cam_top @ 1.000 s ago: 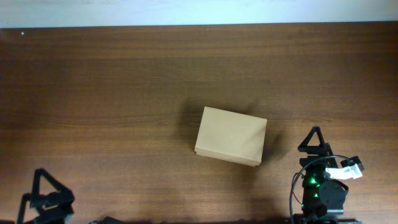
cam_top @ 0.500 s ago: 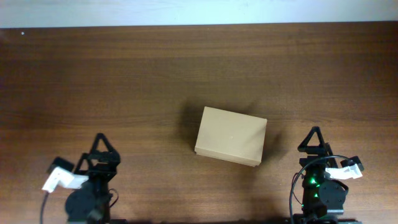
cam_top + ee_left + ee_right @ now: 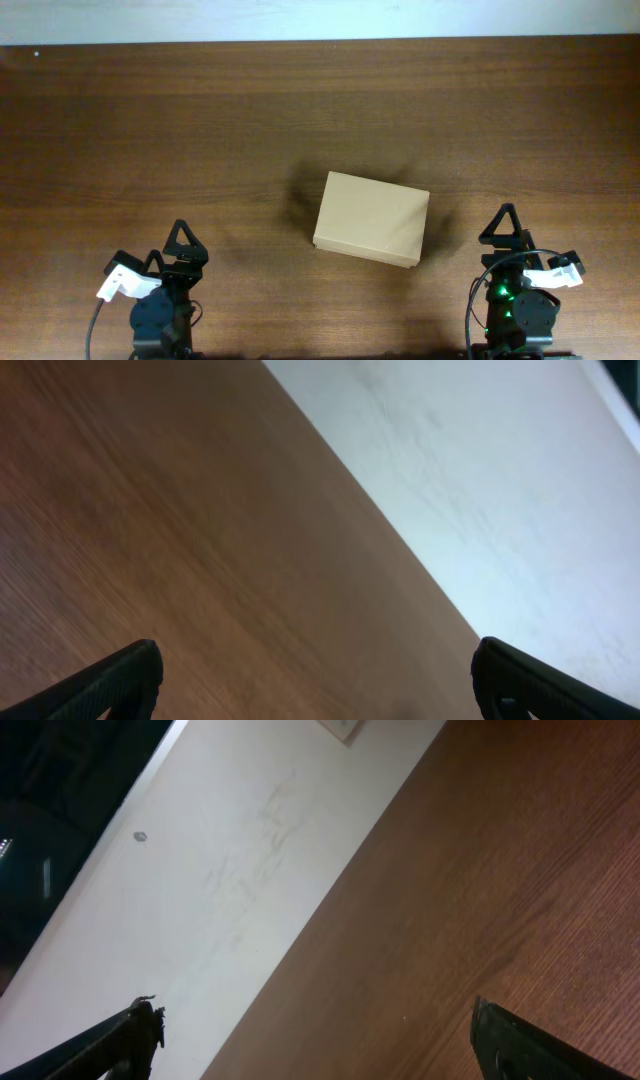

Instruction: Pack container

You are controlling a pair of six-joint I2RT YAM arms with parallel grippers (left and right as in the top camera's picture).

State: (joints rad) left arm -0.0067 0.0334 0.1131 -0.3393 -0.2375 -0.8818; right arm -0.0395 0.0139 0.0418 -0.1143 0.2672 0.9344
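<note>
container: you see the tan cardboard container (image 3: 371, 218) lying flat on the table (image 3: 200, 120), a little right of centre, turned slightly off square to the table edges.
container lid: top face looks flat and shut from the overhead view; you can't make out flap or tabs from here.
container contact: nothing touches it, both grippers stand apart from it.
left gripper: your left gripper (image 3: 182, 243) sits at the near edge, left of the container and well apart from it, pointing toward the far side.
left gripper state: jaws spread wide, nothing between them; in the left wrist view you see only the two dark fingertips (image 3: 125, 678) at the bottom corners, with bare wood between.
right gripper: your right gripper (image 3: 506, 228) sits at the near edge, to the right of the container's near right corner, closer to it than the left one but not touching.
right gripper state: jaws spread wide, holding nothing; the right wrist view shows dark fingertips (image 3: 130, 1025) at the bottom corners, gap empty.
right arm light: a green light (image 3: 503, 292) glows on the arm behind the gripper.
background: white surface (image 3: 300, 18) beyond the table's far edge, seen in all three views.
wrist views: neither shows you the container.
</note>
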